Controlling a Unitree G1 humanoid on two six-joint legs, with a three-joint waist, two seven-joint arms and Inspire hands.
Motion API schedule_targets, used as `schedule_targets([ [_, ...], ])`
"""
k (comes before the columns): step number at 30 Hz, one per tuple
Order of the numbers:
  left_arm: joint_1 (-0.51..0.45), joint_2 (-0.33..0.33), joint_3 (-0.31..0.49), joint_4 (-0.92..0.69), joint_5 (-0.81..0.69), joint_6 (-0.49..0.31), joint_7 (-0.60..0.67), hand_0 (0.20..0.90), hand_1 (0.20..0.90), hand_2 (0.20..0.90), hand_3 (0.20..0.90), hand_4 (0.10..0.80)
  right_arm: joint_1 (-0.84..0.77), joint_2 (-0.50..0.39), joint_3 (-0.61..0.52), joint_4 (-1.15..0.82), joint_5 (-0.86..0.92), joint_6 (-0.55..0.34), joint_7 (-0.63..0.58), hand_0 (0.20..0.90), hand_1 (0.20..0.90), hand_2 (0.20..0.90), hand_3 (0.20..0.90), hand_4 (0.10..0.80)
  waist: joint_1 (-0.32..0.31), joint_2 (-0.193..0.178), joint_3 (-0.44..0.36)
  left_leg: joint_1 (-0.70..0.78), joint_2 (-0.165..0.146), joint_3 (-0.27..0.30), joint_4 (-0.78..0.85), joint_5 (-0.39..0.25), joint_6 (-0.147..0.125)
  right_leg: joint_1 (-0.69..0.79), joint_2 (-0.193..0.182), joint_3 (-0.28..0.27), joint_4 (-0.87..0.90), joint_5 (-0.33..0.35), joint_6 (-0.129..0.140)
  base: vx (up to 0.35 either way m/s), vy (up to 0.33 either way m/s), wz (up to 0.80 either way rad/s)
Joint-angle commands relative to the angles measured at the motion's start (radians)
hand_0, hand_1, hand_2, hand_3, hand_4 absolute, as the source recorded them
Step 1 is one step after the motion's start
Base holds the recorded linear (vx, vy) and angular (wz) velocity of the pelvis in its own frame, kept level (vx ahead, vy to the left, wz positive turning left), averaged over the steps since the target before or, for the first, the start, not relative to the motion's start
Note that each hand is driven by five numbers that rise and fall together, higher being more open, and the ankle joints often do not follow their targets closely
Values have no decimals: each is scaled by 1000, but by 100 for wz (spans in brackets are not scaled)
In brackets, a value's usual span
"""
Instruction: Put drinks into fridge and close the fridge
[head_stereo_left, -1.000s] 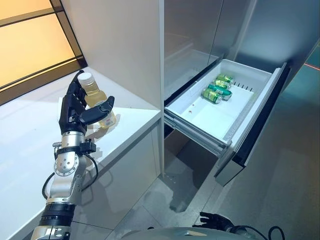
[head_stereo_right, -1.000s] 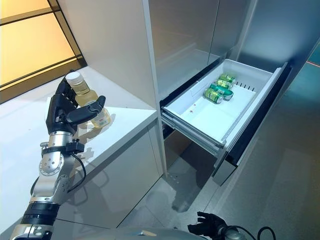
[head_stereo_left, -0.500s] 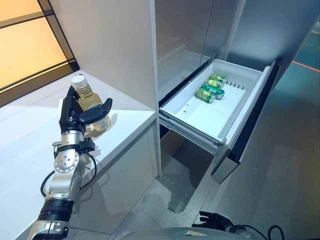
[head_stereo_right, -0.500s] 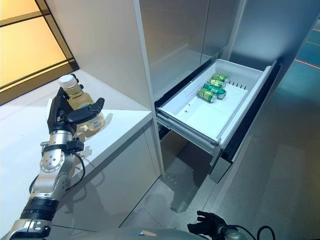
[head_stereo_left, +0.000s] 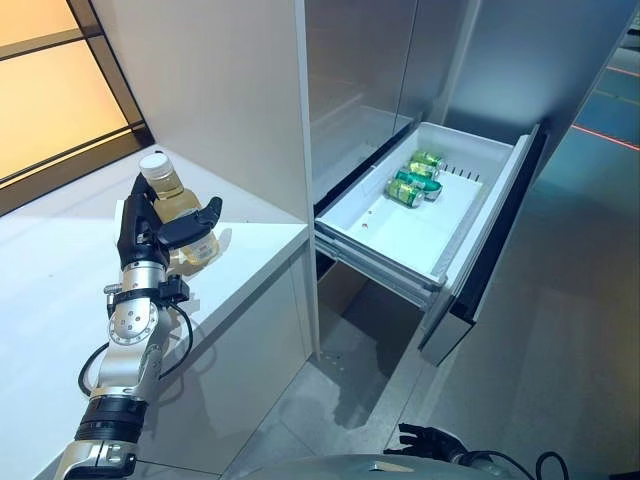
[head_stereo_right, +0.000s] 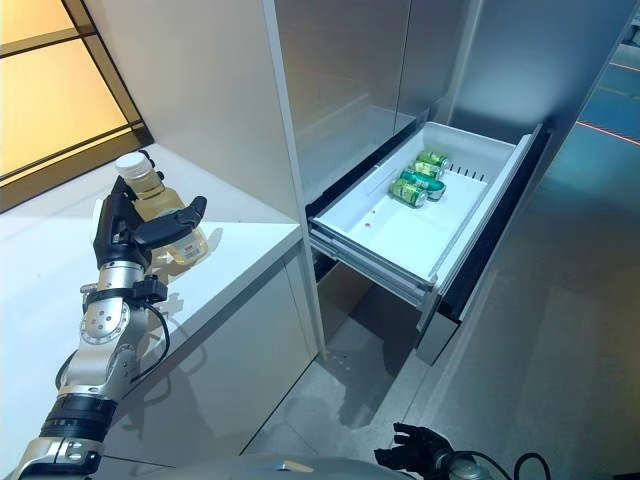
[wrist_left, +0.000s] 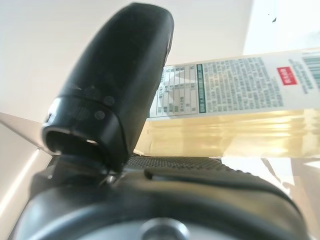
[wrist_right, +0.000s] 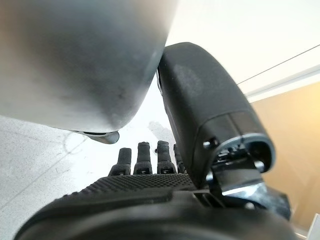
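Observation:
A bottle of yellow drink with a white cap stands upright at the white counter's front corner. My left hand is open around it, the thumb across its front and the fingers behind. The left wrist view shows the thumb against the bottle's label. The fridge drawer is pulled open to the right, with green cans lying at its far end. My right hand hangs low near the floor, its fingers relaxed and empty.
A tall white panel stands between the counter and the grey fridge front. An orange-lit window lies behind the counter. Grey floor spreads under and right of the open drawer.
The whole view has shifted a little. My left hand's fingers have stayed open round the bottle, and the bottle sits slightly lower. The drawer and cans have not moved.

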Motion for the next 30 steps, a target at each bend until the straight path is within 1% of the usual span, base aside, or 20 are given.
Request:
schedule_targets([
  [1,-190,69,16,27,9,-116,20,493,493,493,425,325,5,-7,46,11,-28,-1,16,900,900,900,900,800,-22,15,-28,15,-20,-3,21,-108,18,-39,-20,14,136,-84,74,0,0,0],
  [2,-190,66,15,27,14,-118,23,493,493,493,425,325,5,-8,45,11,-28,-2,15,900,900,900,900,800,-22,15,-28,14,-20,-3,21,-109,18,-40,-20,15,136,-84,74,0,0,0],
  [3,-190,64,15,26,15,-119,25,300,300,300,200,100,6,-7,45,11,-28,-3,15,900,900,900,900,800,-23,15,-28,13,-20,-3,22,-109,18,-40,-20,15,136,-84,74,0,0,0],
  [16,-199,58,5,13,20,-113,29,300,300,300,200,100,-1,-7,43,9,-21,0,14,900,900,900,900,800,-25,13,-31,14,-24,-5,23,-111,21,-40,-18,24,134,-83,73,-1,0,0],
  [21,-204,58,-1,-5,-14,-136,11,300,300,300,200,100,-4,-7,46,6,-10,-11,15,900,900,900,900,800,-26,14,-32,15,-24,-6,20,-110,21,-41,-16,28,133,-81,73,-25,-4,-4],
  [26,-212,36,-7,-68,-167,-147,-95,300,300,300,200,100,-10,-11,40,-42,46,-79,19,900,900,900,900,800,-25,14,-33,14,-23,-9,19,-108,19,-39,-17,26,128,-77,73,-22,-6,0],
  [27,-211,25,-10,-90,-211,-146,-125,300,300,300,200,100,-11,-13,39,-82,64,-83,20,900,900,900,900,800,-25,14,-33,14,-23,-10,19,-107,19,-39,-17,26,127,-76,73,-55,-22,0],
  [28,-206,-2,-17,-130,-312,-145,-190,300,300,300,200,100,-12,-16,39,-193,104,-69,17,900,900,900,900,800,-27,13,-31,13,-22,-14,18,-104,18,-41,-17,26,128,-73,72,-71,-30,0],
  [30,-201,-44,-23,-176,-413,-134,-268,300,300,300,200,100,-11,-17,38,-329,132,-53,10,900,900,900,900,800,-32,10,-28,12,-21,-17,17,-102,18,-42,-17,27,129,-72,70,-73,-33,0],
])
